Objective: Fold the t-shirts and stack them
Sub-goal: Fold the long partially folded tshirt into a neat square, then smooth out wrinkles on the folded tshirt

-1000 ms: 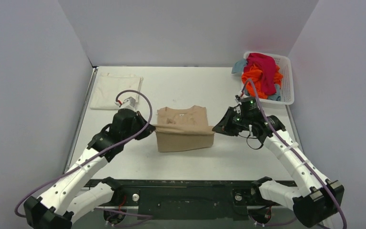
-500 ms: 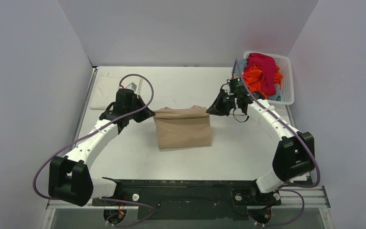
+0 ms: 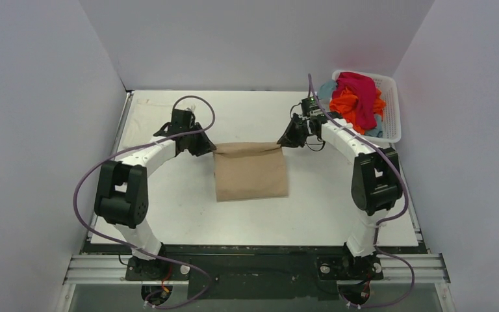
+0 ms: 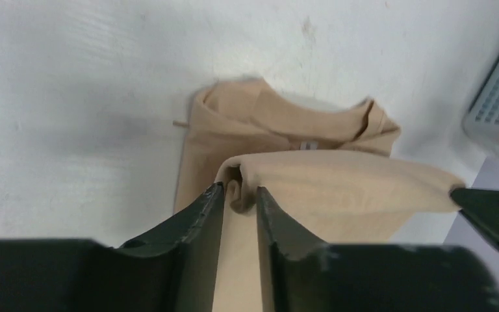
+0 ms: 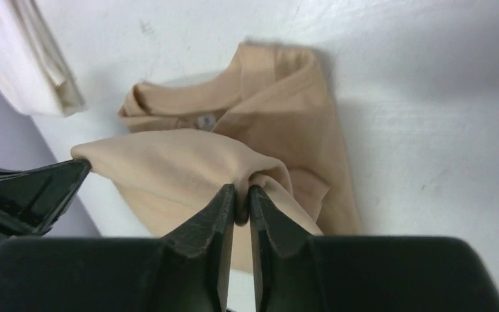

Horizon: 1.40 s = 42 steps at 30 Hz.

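The tan t-shirt (image 3: 250, 172) lies folded mid-table, its near half doubled over toward the far edge. The left wrist view shows its collar and label (image 4: 286, 123) under the raised fold. My left gripper (image 3: 206, 151) is at the fold's left corner; its jaws (image 4: 239, 192) stand apart with the cloth curl loose between them. My right gripper (image 3: 284, 142) is at the right corner, shut on the cloth (image 5: 242, 192). A folded cream-white t-shirt (image 3: 140, 123) lies at the back left. Magenta (image 3: 357, 91), orange (image 3: 344, 103) and teal (image 3: 326, 89) t-shirts are heaped in the basket.
The white mesh basket (image 3: 391, 104) stands at the back right corner, just behind my right arm. Grey walls close in the table on three sides. The cream shirt (image 5: 32, 52) lies close behind my left wrist.
Both arms carried the tan shirt's near edge away over the collar, finishing the fold. The left jaws have parted; the right jaws have eased slightly but still pinch cloth.
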Each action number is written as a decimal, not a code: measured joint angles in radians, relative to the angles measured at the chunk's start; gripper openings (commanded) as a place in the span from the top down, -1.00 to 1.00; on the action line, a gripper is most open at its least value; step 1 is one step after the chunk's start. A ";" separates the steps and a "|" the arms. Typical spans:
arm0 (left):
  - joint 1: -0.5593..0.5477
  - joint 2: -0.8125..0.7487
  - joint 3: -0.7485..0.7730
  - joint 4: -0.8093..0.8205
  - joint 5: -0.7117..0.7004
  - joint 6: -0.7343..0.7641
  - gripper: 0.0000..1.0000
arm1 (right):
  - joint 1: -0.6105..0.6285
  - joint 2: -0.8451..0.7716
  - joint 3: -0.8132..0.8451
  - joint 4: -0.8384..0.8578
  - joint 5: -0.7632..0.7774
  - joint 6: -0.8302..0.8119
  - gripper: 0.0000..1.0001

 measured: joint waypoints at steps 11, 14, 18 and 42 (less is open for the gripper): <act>0.014 0.103 0.199 -0.036 -0.019 0.006 -0.70 | -0.021 0.078 0.099 0.006 0.138 -0.022 -0.57; -0.011 0.047 0.187 -0.019 -0.004 0.010 -0.73 | 0.003 -0.027 0.022 0.029 0.146 -0.029 -0.57; -0.061 0.036 0.167 0.032 0.063 0.006 -0.75 | 0.054 -0.072 -0.012 0.106 0.095 -0.007 -0.57; -0.017 0.276 0.230 0.043 0.159 0.079 -0.86 | 0.054 0.270 0.201 0.106 0.126 -0.018 -0.70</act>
